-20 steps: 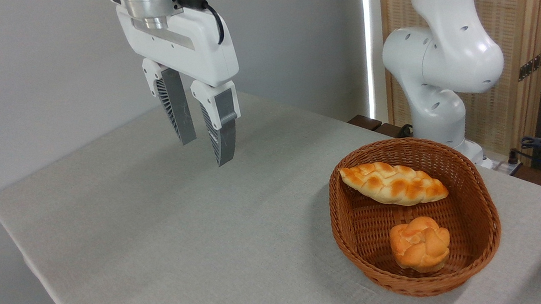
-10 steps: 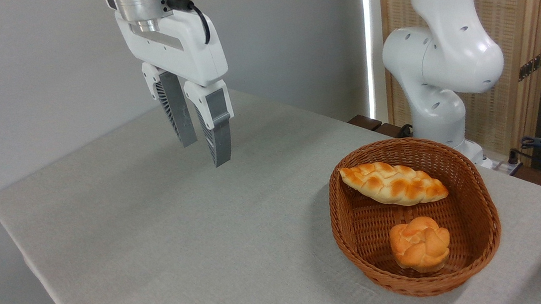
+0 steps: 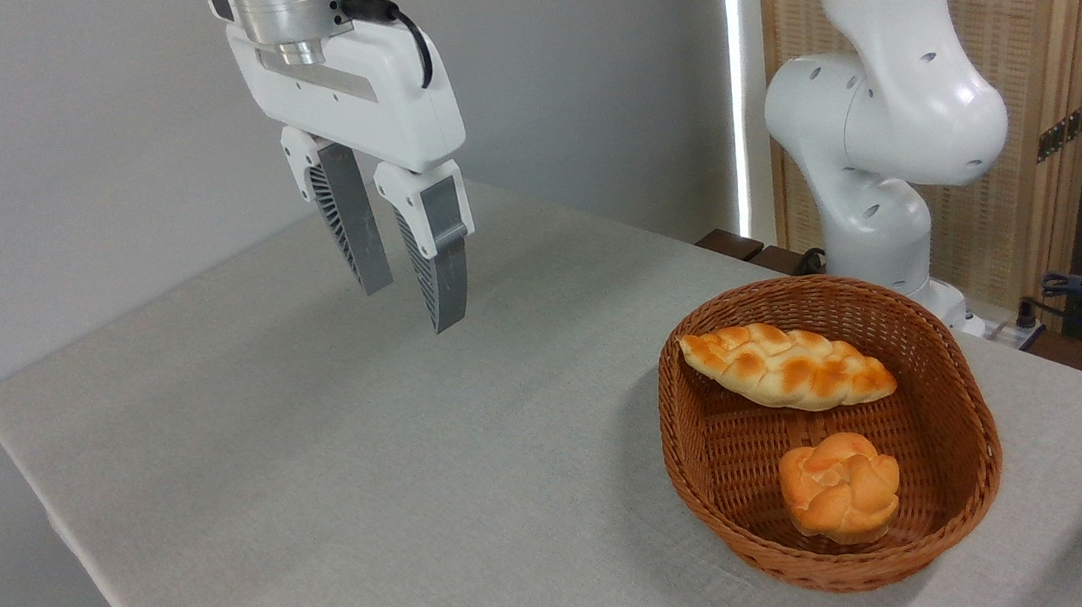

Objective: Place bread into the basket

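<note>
Grey tablecloth bare under my gripper, fingers parted, holding nothing. Bread sits inside basket beside braided loaf; job looks done.

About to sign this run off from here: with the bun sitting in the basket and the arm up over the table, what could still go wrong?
Little looks risky. The bun sits near the basket rim's close end, so a knock to the basket could tip it out. The braided loaf leans on the far wall and might slide down against the bun. The gripper hangs empty, clear of both; a low sweep rightward could clip the rim.
</note>
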